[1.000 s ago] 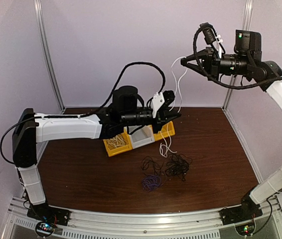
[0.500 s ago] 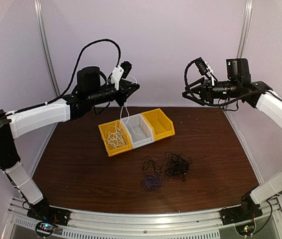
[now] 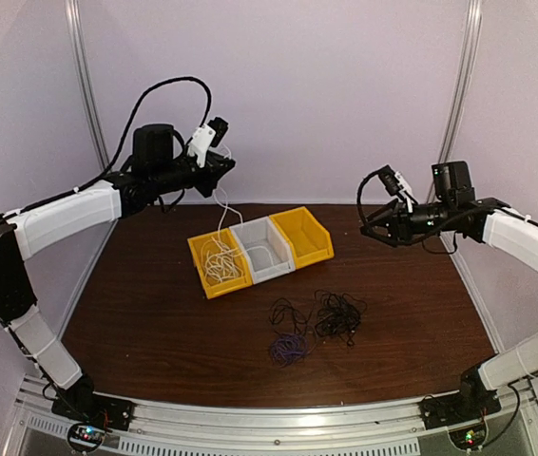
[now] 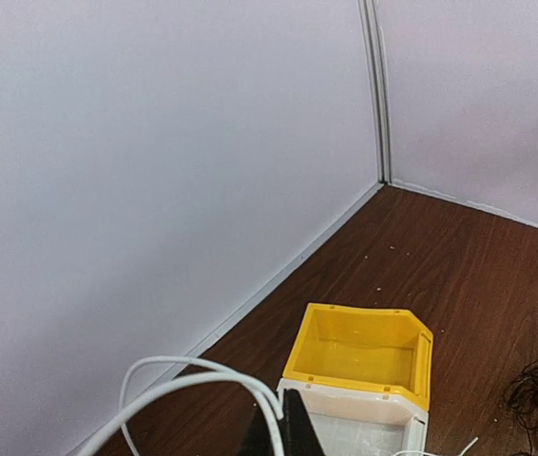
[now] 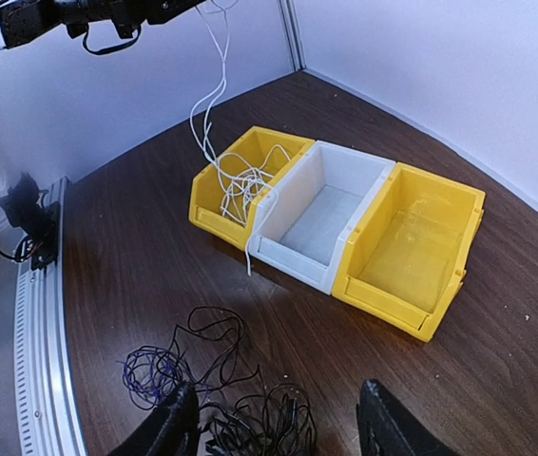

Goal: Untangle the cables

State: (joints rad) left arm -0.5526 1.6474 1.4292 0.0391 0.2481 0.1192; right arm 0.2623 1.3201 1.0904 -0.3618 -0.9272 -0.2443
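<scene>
Left hand (image 3: 225, 169), raised high, is pressed together on the white cable (image 3: 223, 209), which hangs below it into the end yellow bin (image 3: 220, 287). Right hand (image 3: 367, 228) is spread, empty; black cables (image 3: 337, 313) and purple cable (image 3: 288, 350) lie tangled on the desk (image 3: 155, 313) beneath it

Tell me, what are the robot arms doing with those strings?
The left gripper is shut on the white cable, held high so it dangles into the left yellow bin, where most of it is piled. The right gripper hangs open and empty above the table. The black cables and purple cable lie bunched on it.
</scene>
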